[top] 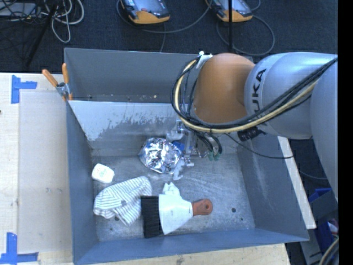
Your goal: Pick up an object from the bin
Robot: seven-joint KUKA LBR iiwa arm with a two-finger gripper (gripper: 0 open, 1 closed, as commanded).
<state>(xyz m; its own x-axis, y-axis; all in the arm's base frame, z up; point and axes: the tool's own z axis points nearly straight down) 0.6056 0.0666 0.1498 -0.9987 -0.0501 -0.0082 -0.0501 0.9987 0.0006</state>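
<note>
At centre, crumpled shiny foil ball (pixel 159 154)

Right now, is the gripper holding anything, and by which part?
Cannot tell. The gripper sits at the right edge of the crumpled foil ball, but any hold is hidden.

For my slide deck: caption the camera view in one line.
Tool beside a crumpled foil ball in the grey bin; striped cloth, brush and white block lie nearby.
</note>
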